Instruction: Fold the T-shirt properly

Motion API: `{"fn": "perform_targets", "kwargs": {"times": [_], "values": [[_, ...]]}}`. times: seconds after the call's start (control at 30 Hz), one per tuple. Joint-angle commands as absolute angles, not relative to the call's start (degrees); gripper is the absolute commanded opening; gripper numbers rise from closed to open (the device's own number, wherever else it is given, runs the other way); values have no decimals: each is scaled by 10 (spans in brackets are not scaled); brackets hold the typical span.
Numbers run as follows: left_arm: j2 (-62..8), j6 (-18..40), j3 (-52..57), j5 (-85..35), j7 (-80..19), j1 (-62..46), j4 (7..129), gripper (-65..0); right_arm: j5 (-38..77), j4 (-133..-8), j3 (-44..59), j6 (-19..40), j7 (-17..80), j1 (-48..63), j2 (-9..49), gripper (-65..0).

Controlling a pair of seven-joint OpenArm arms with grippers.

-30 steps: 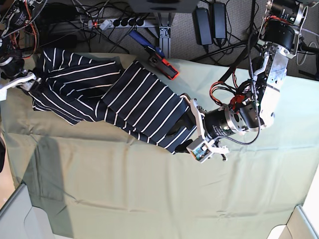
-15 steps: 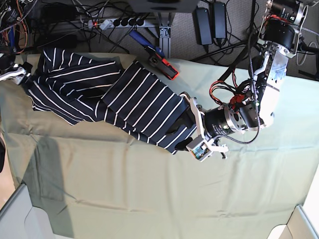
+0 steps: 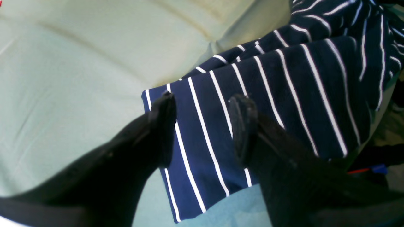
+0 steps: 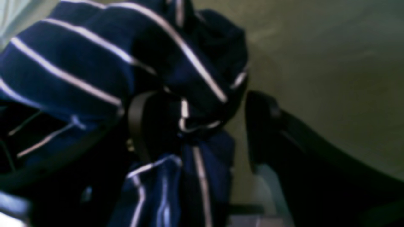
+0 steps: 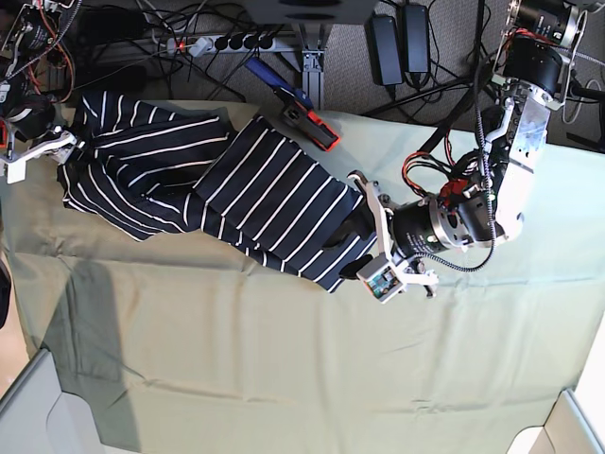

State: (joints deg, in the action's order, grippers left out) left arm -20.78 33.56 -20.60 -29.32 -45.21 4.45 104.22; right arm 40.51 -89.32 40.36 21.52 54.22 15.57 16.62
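Note:
The navy T-shirt (image 5: 255,189) with thin white stripes lies rumpled across the back left of the olive-green table cloth (image 5: 284,359). My left gripper (image 5: 348,251) is at the shirt's right-hand lower corner. In the left wrist view it (image 3: 203,126) is open, its black fingers (image 3: 164,126) standing on either side of that flat corner of the shirt (image 3: 284,78). My right gripper (image 5: 59,149) is at the shirt's far left end. In the right wrist view it (image 4: 202,126) is open, with bunched shirt fabric (image 4: 79,63) draped over one finger (image 4: 142,126).
An orange and blue tool (image 5: 307,118) lies at the table's back edge, just behind the shirt. A power strip (image 5: 222,43) and cables lie on the floor behind. Grey bins stand at the front left (image 5: 28,407) and front right (image 5: 572,426) corners.
My right gripper came down a little at the shirt's left end. My left gripper shifted slightly right at the shirt's corner.

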Motion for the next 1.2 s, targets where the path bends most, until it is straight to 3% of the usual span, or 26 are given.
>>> {"fn": "perform_targets", "kwargs": {"times": [0.0, 0.27, 0.5, 0.57, 0.67, 0.7, 1.13, 1.17], "values": [[-210, 345, -202, -301, -440, 53, 1053, -341, 416, -906, 402, 245, 559, 156, 163, -244], [-210, 345, -202, -307, -440, 53, 1053, -341, 425, -942, 402, 249, 568, 156, 116, -245], [-210, 345, -202, -307, -440, 53, 1053, -341, 422, -943, 402, 249, 566, 156, 114, -267], [-210, 345, -202, -309, -440, 53, 1053, -341, 418, -943, 402, 249, 560, 156, 114, -378], [-210, 345, -202, -311, -440, 53, 1053, -341, 402, -943, 402, 249, 540, 156, 114, -611], [-210, 345, -202, -311, -440, 54, 1053, -341, 394, -943, 402, 249, 531, 156, 116, -650], [-218, 345, -202, -311, -440, 53, 1053, -341, 364, -943, 403, 249, 530, 156, 190, -650], [-218, 345, -202, -311, -440, 53, 1053, -341, 364, -943, 403, 249, 529, 156, 190, -582]]}}
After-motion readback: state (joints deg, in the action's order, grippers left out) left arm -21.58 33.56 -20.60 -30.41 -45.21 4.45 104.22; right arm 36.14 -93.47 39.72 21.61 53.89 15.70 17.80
